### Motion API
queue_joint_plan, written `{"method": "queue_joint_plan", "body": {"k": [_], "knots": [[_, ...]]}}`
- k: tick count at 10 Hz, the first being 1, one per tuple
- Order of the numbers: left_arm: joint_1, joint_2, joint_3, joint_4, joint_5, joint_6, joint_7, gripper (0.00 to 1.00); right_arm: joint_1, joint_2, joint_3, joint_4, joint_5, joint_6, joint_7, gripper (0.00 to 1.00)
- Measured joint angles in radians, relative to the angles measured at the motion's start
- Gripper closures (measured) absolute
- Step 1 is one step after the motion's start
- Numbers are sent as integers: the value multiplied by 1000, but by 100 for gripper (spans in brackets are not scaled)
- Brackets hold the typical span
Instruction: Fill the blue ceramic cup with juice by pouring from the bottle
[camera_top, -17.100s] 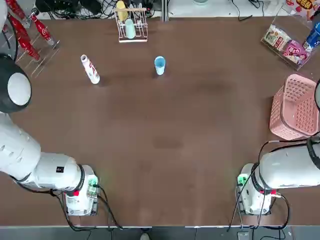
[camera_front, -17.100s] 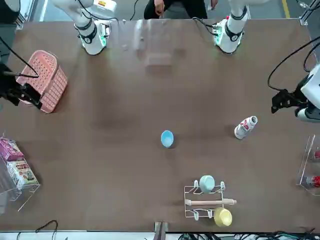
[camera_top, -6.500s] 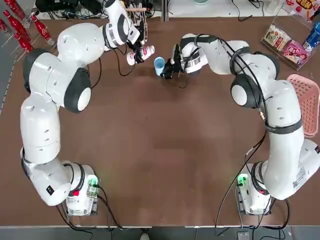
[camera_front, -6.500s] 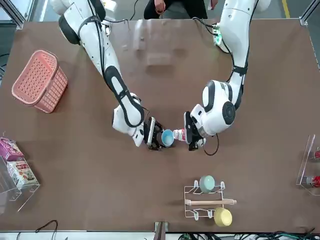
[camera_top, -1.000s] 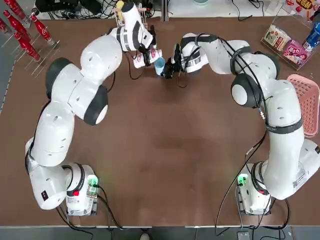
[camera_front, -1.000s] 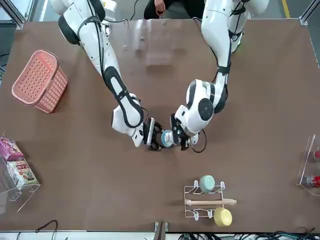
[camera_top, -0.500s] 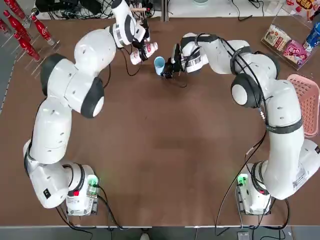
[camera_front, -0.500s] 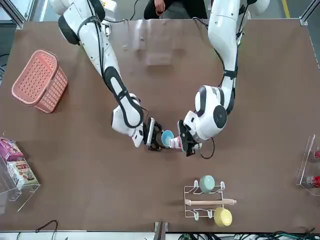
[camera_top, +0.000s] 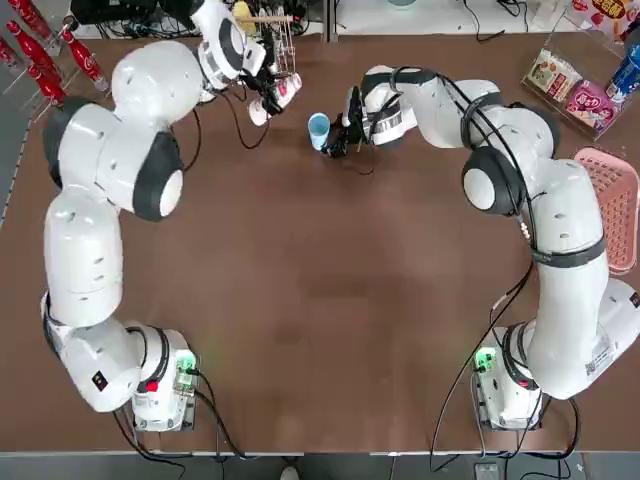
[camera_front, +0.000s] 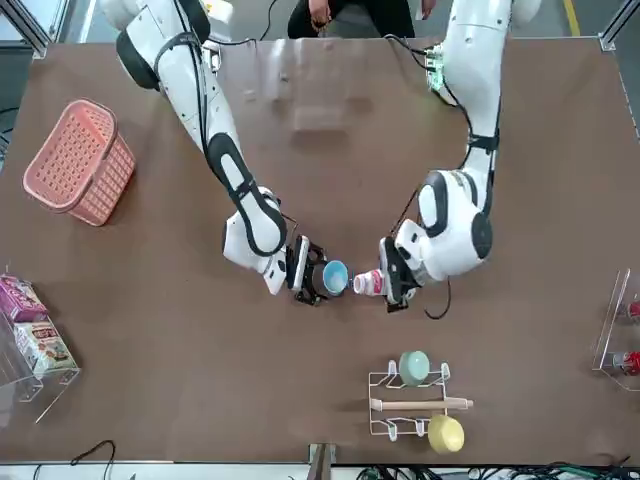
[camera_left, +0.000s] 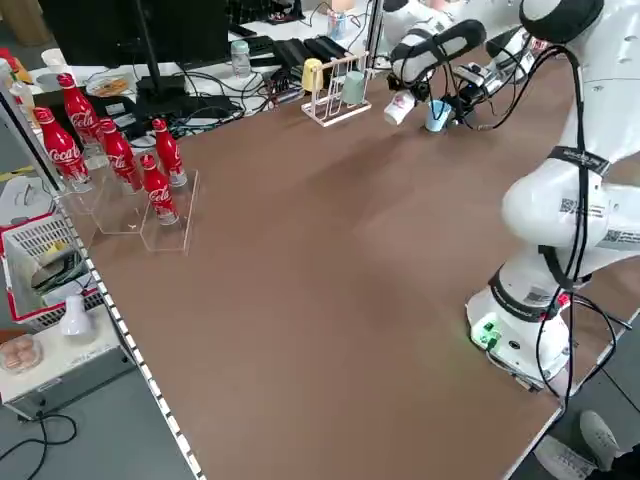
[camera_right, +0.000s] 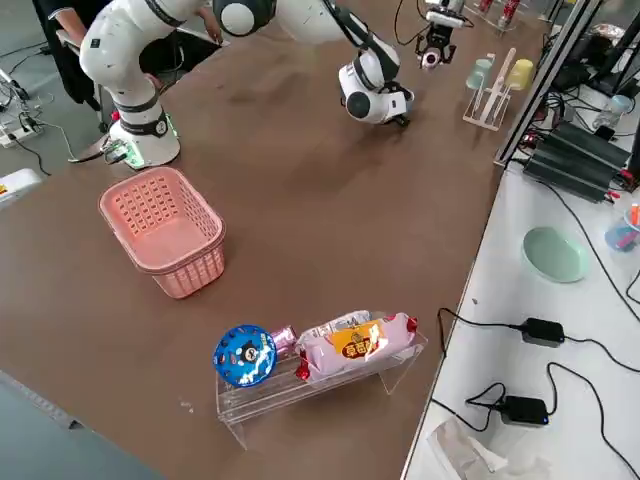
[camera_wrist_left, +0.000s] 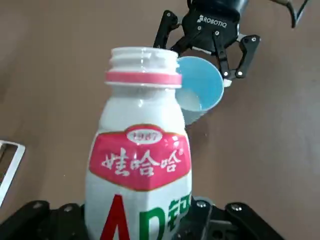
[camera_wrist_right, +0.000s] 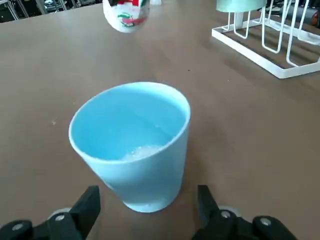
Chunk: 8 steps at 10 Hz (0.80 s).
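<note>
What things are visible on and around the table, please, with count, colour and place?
blue ceramic cup: 1, light blue, far middle of the table, a little pale liquid inside
bottle: 1, white with red label, uncapped, held tilted in the air beside the cup
drying rack: 1, white wire, far edge, holding a mint-green cup and a yellow cup
cola bottles: at least 4, red, far left corner in a clear stand
basket: 1, pink, right edge
snack packs: several, far right corner in a clear holder
left pincer: shut on the bottle
right pincer: open, its fingers either side of the cup's base
</note>
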<state>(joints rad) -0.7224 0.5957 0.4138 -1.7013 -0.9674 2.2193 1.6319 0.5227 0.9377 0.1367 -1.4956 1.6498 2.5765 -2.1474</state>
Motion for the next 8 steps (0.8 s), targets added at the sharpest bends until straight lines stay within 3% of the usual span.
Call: {"method": "queue_joint_plan", "body": {"k": [4,5,8], "knots": [[414,-99,-321,-100,0,-43,218,56,-13,-10,0,4,1,0,0,9],[518,-104,-376,-102,0,-91,281,56,-15,-10,0,4,1,0,0,4],[732,-109,-411,-102,0,-329,428,56,-18,-12,0,2,1,0,0,0]]}}
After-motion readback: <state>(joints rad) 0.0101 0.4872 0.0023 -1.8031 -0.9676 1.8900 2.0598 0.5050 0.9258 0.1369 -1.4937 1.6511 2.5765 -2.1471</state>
